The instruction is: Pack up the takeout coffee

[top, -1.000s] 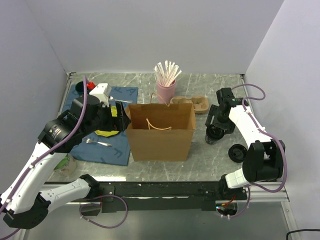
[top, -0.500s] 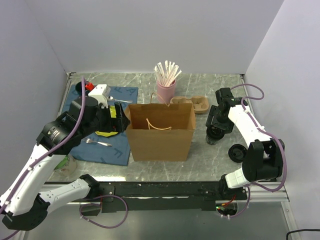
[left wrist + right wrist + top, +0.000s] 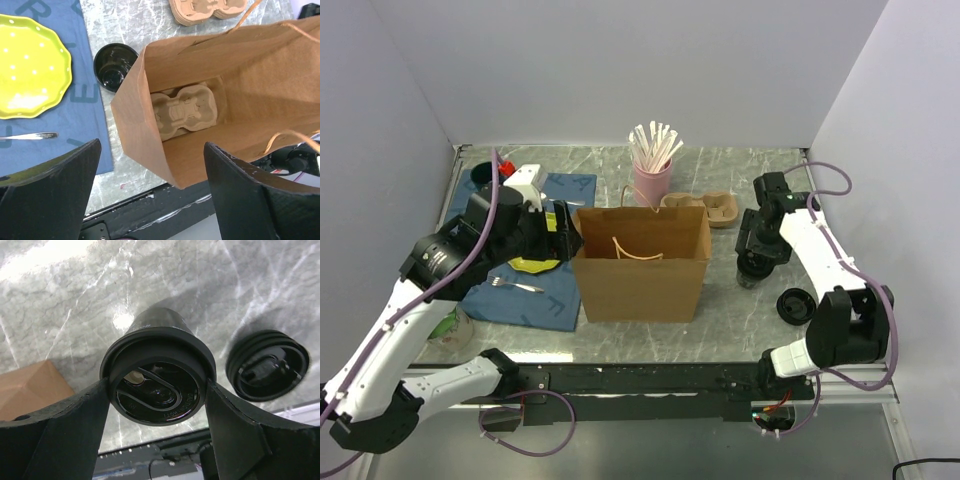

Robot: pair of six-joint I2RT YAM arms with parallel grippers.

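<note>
A black takeout coffee cup [image 3: 156, 335] with its lid on stands on the marble table right of the brown paper bag [image 3: 640, 265]. My right gripper [image 3: 157, 390] is shut on it, a finger pressed against each side of the lid rim. In the top view that gripper [image 3: 757, 258] is over the coffee cup [image 3: 752, 274]. My left gripper [image 3: 151, 146] hangs open over the bag's left wall [image 3: 135, 130], holding nothing. A pulp cup carrier [image 3: 185, 111] lies flat on the bag's floor.
A loose black lid [image 3: 795, 305] lies near the right arm. A stack of carriers [image 3: 715, 207] and a pink cup of stirrers [image 3: 652, 175] stand behind the bag. Left of it, a blue mat [image 3: 525, 295] holds a yellow plate [image 3: 30, 72], a fork [image 3: 27, 135] and an open black cup [image 3: 114, 66].
The right gripper's fingers have closed in onto the coffee cup's lid. The left wrist has shifted slightly toward the back beside the bag, still open.
</note>
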